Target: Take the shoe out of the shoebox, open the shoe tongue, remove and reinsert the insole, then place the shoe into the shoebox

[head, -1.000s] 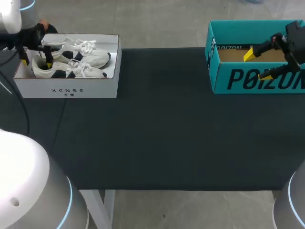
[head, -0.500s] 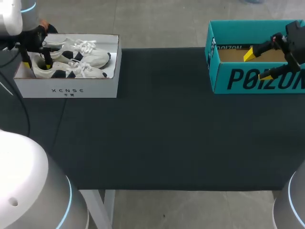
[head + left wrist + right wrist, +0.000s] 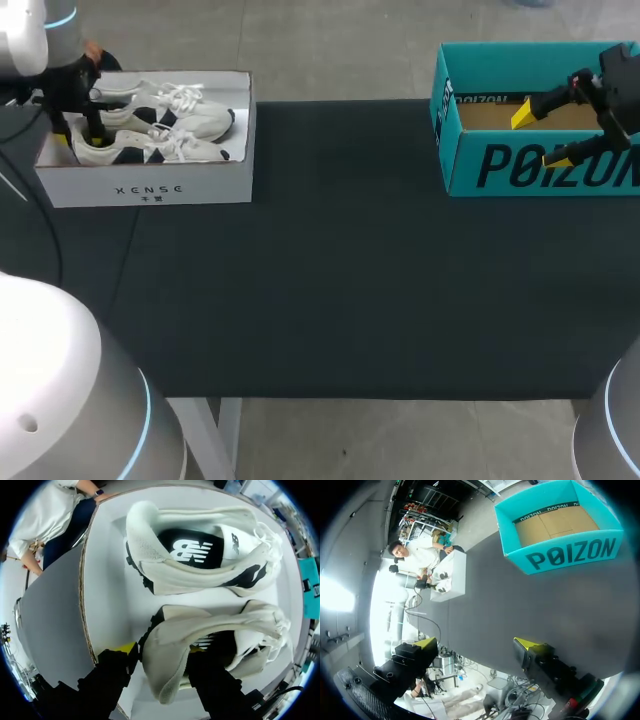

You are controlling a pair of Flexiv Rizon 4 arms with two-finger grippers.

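Removal is judged in hand: the shoe [image 3: 150,148] in the white shoebox [image 3: 150,187] at upper left is clamped at the heel by the left gripper [image 3: 162,652], a clean lift being required next; the right gripper [image 3: 540,135] is found spread apart, upper right.

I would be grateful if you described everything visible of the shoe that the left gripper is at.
The shoe is a white, mesh-looking sneaker with black side panels, white laces and a dark insole bearing white print. It lies lengthwise in the white shoebox, beside its twin, with its heel toward the left gripper. The fingers straddle the heel collar, one outside and one inside the opening, and appear to pinch it.
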